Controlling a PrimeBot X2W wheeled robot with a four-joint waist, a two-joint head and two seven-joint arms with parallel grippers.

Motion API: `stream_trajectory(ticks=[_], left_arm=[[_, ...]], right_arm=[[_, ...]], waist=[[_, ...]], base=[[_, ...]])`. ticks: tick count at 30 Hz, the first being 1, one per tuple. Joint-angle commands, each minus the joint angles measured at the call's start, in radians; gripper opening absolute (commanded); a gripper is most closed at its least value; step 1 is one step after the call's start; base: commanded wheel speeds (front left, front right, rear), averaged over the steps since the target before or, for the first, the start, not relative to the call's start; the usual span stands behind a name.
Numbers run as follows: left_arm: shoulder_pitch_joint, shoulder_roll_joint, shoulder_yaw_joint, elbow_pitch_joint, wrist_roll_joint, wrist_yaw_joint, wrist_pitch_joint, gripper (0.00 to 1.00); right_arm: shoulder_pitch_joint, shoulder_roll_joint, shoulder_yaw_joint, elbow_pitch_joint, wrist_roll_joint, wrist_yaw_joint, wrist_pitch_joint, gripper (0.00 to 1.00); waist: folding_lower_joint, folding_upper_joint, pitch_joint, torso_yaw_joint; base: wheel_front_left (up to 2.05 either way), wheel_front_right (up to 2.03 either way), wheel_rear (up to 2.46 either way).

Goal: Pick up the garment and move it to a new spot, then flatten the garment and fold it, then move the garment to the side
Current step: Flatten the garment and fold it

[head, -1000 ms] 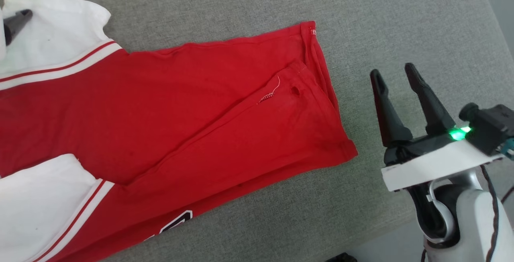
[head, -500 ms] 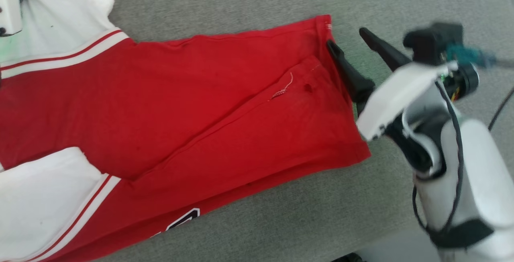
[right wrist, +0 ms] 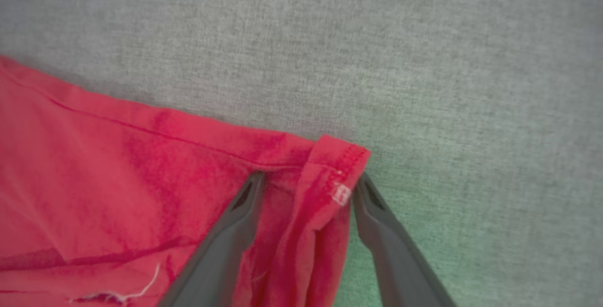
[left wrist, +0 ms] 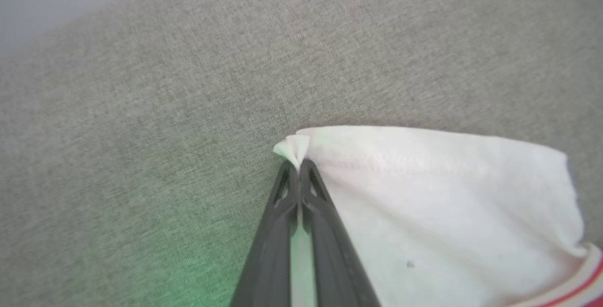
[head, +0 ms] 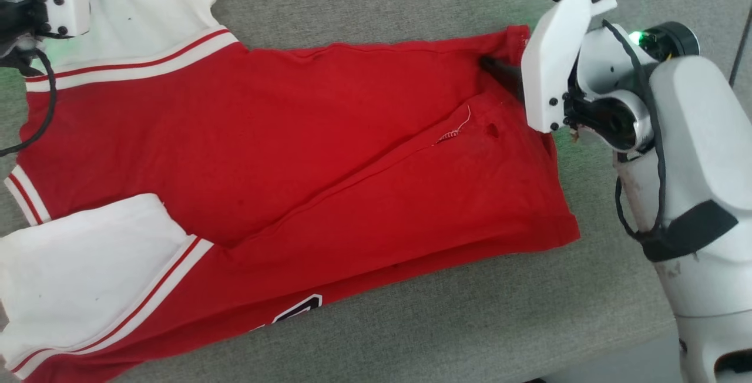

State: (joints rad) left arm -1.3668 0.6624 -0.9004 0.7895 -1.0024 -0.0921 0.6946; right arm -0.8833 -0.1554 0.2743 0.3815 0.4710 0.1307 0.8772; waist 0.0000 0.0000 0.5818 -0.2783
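- I see the garment, a red thin-fabric jersey with white end panels and white edging with red stripes, lying spread across a grey woven fabric surface. It runs from the left edge of the head view to near the right arm.
- Black white-outlined lettering peeks out at the jersey's near edge. Too little of it shows for me to read.
- A small white tag sits on the stitched red hem corner in the right wrist view. Its mark is too small to read.
- A loose white thread and a small hole lie near that hem end.
- My left gripper is at the far left corner of the jersey. Its two dark fingers are pressed together, pinching the tip of the white panel.
- My right gripper reaches down at the far right hem corner. Its fingers stand apart, one resting on the red cloth, the other just beside the hem on the grey surface, with the folded corner between them.
- In the head view the right forearm angles in from the lower right, wrist bent toward the hem.
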Motion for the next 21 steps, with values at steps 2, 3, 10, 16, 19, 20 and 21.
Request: stream_trajectory(ticks=[2,3,10,16,19,20,21], left_arm=[[0.024,-0.021,-0.016,0.016,0.001,-0.009,-0.007,0.0],[0.022,-0.025,-0.016,0.019,0.004,-0.01,-0.014,0.0],[0.005,-0.045,0.0,0.021,-0.019,-0.021,-0.055,0.0],[0.03,-0.031,0.003,-0.037,-0.052,-0.03,-0.038,0.0],[0.055,-0.011,0.002,-0.087,-0.07,-0.028,-0.019,0.0],[0.065,-0.004,0.0,-0.109,-0.074,-0.023,-0.011,0.0],[0.079,0.004,-0.001,-0.133,-0.081,-0.018,-0.004,0.0]], right_arm=[[0.015,0.005,0.036,0.045,0.021,0.0,0.057,0.0],[0.011,-0.002,0.037,0.052,0.024,0.0,0.065,0.0],[0.016,-0.06,0.021,0.026,0.05,0.0,0.02,0.0],[0.092,-0.149,-0.005,-0.056,0.07,0.0,-0.07,0.0],[0.137,-0.187,-0.017,-0.094,0.079,0.0,-0.106,0.0],[0.154,-0.197,-0.026,-0.108,0.081,0.0,-0.117,0.0],[0.17,-0.209,-0.03,-0.123,0.08,0.0,-0.128,0.0]], waist=[[0.0,0.0,-0.003,0.012],[0.0,0.0,-0.006,0.017],[0.0,0.0,-0.059,0.068],[0.0,0.0,-0.149,0.135],[0.0,0.0,-0.189,0.162],[0.0,0.0,-0.202,0.171],[0.0,0.0,-0.215,0.18]], base=[[0.0,0.0,0.0],[0.0,0.0,0.0],[0.0,0.0,0.0],[0.0,0.0,0.0],[0.0,0.0,0.0],[0.0,0.0,0.0],[0.0,0.0,0.0]])
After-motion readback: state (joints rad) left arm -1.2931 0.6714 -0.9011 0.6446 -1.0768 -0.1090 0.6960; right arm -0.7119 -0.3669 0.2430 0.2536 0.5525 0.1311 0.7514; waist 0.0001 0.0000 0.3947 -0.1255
